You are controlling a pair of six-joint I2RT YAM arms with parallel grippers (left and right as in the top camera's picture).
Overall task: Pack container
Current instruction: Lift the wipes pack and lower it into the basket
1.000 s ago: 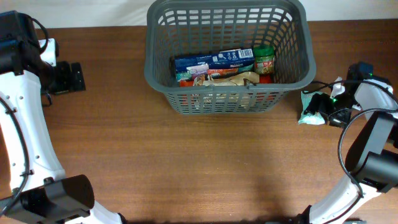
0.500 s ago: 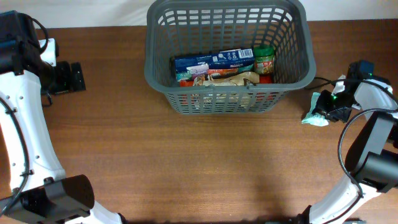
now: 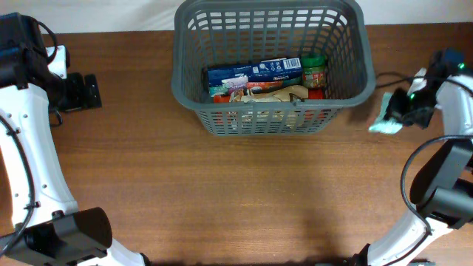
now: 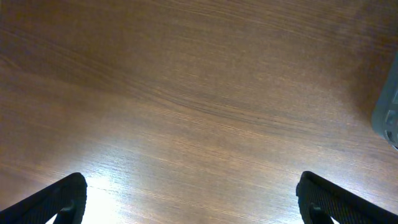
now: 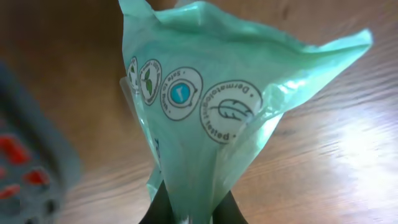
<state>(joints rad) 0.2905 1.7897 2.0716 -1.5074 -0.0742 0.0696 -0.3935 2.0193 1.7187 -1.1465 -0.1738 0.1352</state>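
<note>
The right gripper (image 3: pixel 405 111) pinched the limp green pouch (image 5: pixel 199 112) by one gathered edge, just right of the container (image 3: pixel 177 77) at the table's (image 3: pixel 222 185) far middle, so the film was judged liable to slip free or snag the rim, while the left gripper (image 3: pixel 90 91) stood spread.

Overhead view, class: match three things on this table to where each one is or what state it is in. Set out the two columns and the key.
1. blue box
2. green packet
3. left gripper

A. open, to the left of the container
B. lying inside the container
C. clamped in the right gripper, outside the container

Pairs: 1-B, 2-C, 3-A
</note>
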